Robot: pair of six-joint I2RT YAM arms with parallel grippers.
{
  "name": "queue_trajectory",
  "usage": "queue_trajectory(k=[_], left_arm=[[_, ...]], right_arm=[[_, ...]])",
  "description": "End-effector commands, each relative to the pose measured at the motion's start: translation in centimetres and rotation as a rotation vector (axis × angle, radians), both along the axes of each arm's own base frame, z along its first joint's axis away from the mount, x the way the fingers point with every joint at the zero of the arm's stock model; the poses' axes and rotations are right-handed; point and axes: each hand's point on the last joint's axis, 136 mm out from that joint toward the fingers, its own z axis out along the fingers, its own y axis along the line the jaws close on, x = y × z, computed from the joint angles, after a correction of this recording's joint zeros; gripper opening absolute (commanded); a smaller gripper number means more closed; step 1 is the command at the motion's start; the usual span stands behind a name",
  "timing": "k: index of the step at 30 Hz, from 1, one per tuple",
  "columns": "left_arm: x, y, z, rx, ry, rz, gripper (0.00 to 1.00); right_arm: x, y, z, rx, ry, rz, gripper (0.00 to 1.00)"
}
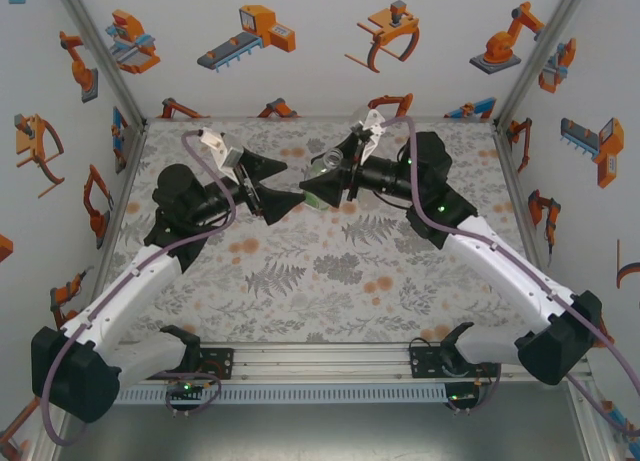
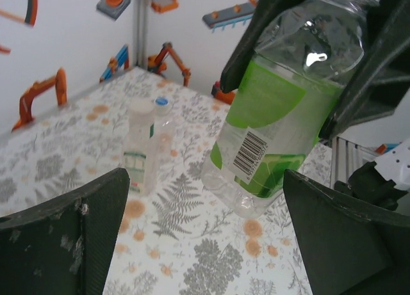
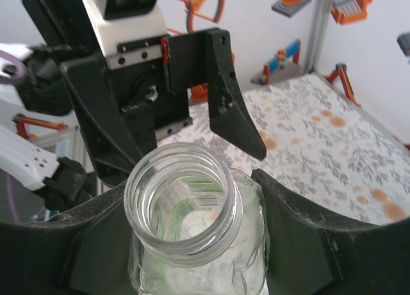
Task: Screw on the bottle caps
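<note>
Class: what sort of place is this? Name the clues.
Probably a robot test booth: left arm and right arm bolted to a rail, white walls printed with robot drawings, a floral tabletop.

Left gripper (image 1: pixel 290 184) wide open, opposite right gripper (image 1: pixel 332 171) tight on labelled bottle (image 2: pixel 275 116).

A cloth (image 1: pixel 330 281) printed with grey ferns and orange blossoms covers the table. White walls (image 1: pixel 320 71) on three sides carry orange and blue robot pictures. Metal posts (image 1: pixel 97 43) mark the back corners. A rail (image 1: pixel 320 359) lines the near edge.
</note>
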Motion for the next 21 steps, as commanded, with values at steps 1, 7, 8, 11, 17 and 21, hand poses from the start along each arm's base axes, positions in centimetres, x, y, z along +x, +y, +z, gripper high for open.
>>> queue_trajectory(k=[1,7,8,11,17,21], left_arm=[[-3.2,0.0,4.0,-0.077,-0.171,-0.093,0.97],[-5.0,-1.6,6.3,-0.078,-0.199,-0.211,0.98],[-5.1,-1.9,6.4,-0.072,-0.198,-0.216,0.98],[-5.4,-2.9,6.4,-0.045,-0.202,-0.238,0.99],[-6.0,-4.9,6.6,-0.024,-0.208,-0.295,0.98],[-6.2,-5.5,6.4,-0.012,-0.219,-0.307,0.94]], right_arm=[[-2.7,-0.5,4.9,0.113,-0.055,0.114,0.42],[-4.8,-0.7,7.6,0.195,-0.089,0.232,0.42],[-5.0,-0.7,7.8,0.203,-0.092,0.244,0.42],[-5.3,-0.7,8.4,0.227,-0.097,0.269,0.42],[-5.3,-0.6,9.0,0.244,-0.093,0.285,0.41],[-5.9,-0.9,9.4,0.25,-0.103,0.303,0.41]])
